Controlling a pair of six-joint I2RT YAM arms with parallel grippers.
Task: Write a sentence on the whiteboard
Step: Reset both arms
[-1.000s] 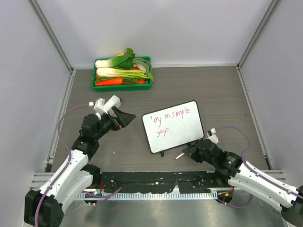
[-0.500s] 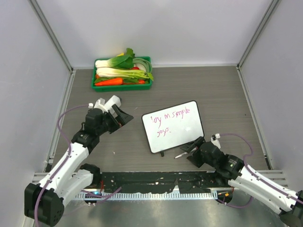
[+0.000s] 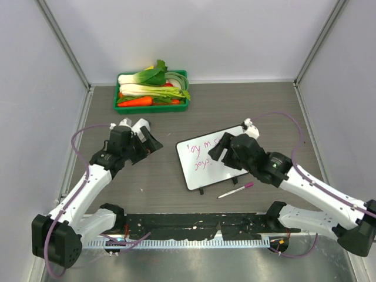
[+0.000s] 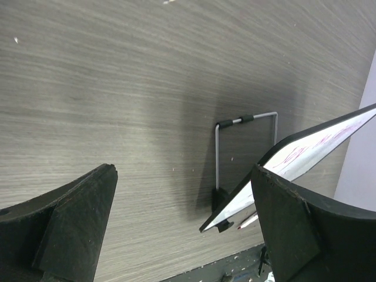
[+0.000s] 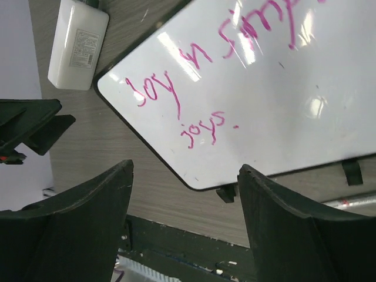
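Glossy white rectangular whiteboard (image 3: pixel 202 173) with pink handwritten sentence (image 5: pixel 176 100), at 3 o'clock from the left gripper (image 3: pixel 151 143).
That claw gapes wide, empty; right gripper (image 3: pixel 218 147) likewise wide, empty, above the board's middle.

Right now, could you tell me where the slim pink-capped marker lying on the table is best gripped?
Probably mid-barrel on the marker, coming straight down with a pinch across its thin body: it lies flat on the grey table, apart from the near edge of the glossy white whiteboard.
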